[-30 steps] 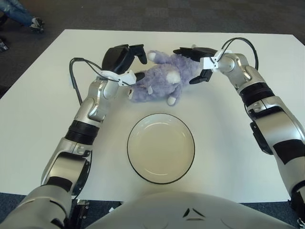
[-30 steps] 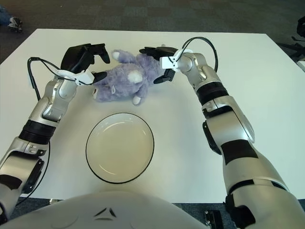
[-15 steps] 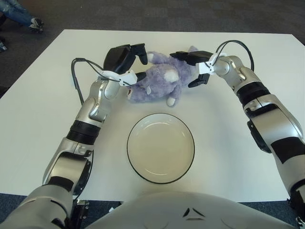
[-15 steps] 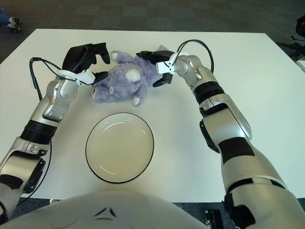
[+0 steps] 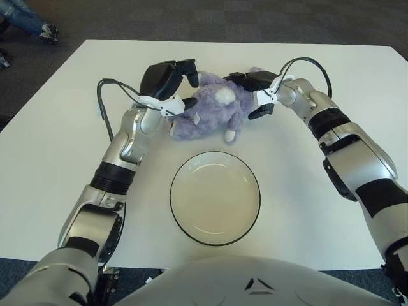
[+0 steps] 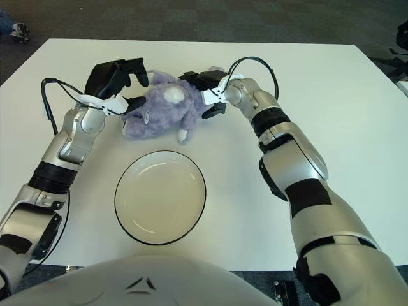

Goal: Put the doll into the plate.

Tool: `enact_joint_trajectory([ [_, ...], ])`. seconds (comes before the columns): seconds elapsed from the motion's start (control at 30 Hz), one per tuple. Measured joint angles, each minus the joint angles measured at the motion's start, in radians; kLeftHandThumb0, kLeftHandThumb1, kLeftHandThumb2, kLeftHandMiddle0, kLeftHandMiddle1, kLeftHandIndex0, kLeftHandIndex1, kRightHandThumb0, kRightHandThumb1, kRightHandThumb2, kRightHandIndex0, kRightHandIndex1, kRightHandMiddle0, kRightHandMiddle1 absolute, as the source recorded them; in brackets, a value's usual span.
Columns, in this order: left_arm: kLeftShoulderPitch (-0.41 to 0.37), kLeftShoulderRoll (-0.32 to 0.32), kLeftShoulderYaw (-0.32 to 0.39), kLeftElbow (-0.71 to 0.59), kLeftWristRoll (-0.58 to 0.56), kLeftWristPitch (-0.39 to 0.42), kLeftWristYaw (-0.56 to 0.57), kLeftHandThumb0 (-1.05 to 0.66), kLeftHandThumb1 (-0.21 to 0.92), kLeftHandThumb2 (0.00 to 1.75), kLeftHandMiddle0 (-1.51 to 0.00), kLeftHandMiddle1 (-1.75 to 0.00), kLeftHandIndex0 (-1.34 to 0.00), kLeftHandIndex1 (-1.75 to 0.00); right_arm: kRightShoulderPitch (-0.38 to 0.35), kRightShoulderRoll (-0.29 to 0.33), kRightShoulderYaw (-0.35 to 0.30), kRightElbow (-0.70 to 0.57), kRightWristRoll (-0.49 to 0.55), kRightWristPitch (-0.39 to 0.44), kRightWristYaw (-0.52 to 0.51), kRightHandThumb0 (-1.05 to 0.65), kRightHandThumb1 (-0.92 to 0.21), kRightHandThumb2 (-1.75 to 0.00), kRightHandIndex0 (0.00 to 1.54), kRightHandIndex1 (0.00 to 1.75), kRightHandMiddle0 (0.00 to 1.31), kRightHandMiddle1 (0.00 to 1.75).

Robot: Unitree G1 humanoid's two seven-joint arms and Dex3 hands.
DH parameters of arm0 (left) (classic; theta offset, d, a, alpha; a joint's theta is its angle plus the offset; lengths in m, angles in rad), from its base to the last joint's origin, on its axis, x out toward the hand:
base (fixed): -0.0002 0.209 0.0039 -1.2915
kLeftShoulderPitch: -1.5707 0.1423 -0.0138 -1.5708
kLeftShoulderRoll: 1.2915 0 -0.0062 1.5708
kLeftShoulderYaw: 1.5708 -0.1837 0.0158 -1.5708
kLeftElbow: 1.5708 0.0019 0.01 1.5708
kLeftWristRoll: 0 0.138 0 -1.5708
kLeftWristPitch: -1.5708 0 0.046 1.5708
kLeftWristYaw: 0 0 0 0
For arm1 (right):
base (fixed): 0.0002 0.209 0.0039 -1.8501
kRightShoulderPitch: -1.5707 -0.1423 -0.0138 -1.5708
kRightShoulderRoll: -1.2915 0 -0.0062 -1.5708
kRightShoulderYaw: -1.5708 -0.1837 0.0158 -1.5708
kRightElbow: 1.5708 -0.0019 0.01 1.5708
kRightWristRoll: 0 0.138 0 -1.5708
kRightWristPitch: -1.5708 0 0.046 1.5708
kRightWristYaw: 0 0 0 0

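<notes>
Low in the middle of the frame I see the plate (image 5: 215, 197), holding nothing, with bare table (image 5: 57, 159) all round it. Just above it, apart from its rim, the doll (image 5: 207, 111) lies on its side, long axis left-right and slightly tilted, head toward the left. My left hand (image 5: 169, 80) cups the head end, my right hand (image 5: 255, 92) the other end; fingers of the left curl against the plush, those of the right are still spread wide. Beyond, the far table edge meets dark carpet (image 5: 191, 19).

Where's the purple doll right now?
The purple doll lies on the white table, just beyond the plate, between the left hand and right hand.
</notes>
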Motion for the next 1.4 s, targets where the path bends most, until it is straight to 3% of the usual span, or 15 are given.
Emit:
enact_joint_trajectory([
  [0.3,0.010,0.000,0.000,-0.007,-0.001,0.002,-0.001,-0.02,0.12,1.39,-0.73,-1.75,-0.83,-1.26,0.000,0.026,0.038,0.039,-0.022,0.034,-0.086,-0.45,-0.20,-1.02,0.15,0.99,0.00,0.29],
  [0.57,0.012,0.000,0.000,-0.010,-0.008,0.005,-0.005,-0.02,0.12,1.39,-0.73,-1.75,-0.82,-1.27,0.008,0.058,0.053,0.052,-0.029,0.120,-0.141,-0.50,-0.23,-0.98,0.03,1.07,0.00,0.28],
  [0.9,0.012,0.012,-0.005,-0.017,0.010,0.005,-0.022,-0.02,0.12,1.39,-0.71,-1.75,-0.83,-1.27,0.040,0.094,0.054,0.027,-0.036,0.242,-0.184,-0.47,-0.24,-0.99,0.00,0.66,0.00,0.24],
  [1.03,0.014,0.024,-0.005,-0.022,0.008,0.005,-0.047,-0.01,0.15,1.36,-0.68,-1.75,-0.82,-1.28,0.064,0.099,0.049,0.002,-0.036,0.274,-0.212,-0.53,-0.26,-0.97,0.00,0.64,0.00,0.27],
  [1.17,0.017,0.046,-0.010,-0.037,0.014,0.007,-0.089,-0.01,0.27,1.26,-0.52,-1.70,-0.76,-1.42,0.084,0.099,0.050,-0.025,-0.039,0.297,-0.233,-0.72,-0.38,-0.82,0.00,0.77,0.00,0.29],
  [1.23,0.025,0.062,-0.014,-0.063,0.024,0.017,-0.124,-0.01,0.48,0.98,-0.46,-1.62,-0.59,-1.47,0.088,0.098,0.052,-0.035,-0.042,0.306,-0.238,-0.78,-0.42,-0.77,0.00,0.85,0.00,0.29],
  [1.3,0.041,0.077,-0.017,-0.098,0.028,0.037,-0.164,-0.22,0.71,0.65,-0.21,-1.43,-0.47,-1.52,0.090,0.097,0.056,-0.041,-0.046,0.311,-0.239,-0.84,-0.46,-0.72,0.00,0.93,0.00,0.29],
  [1.4,0.065,0.097,-0.026,-0.142,0.031,0.070,-0.236,-0.54,0.63,0.72,-0.07,-1.19,-0.16,-1.30,0.090,0.095,0.058,-0.048,-0.049,0.319,-0.239,-0.88,-0.49,-0.69,0.00,0.98,0.00,0.29],
])
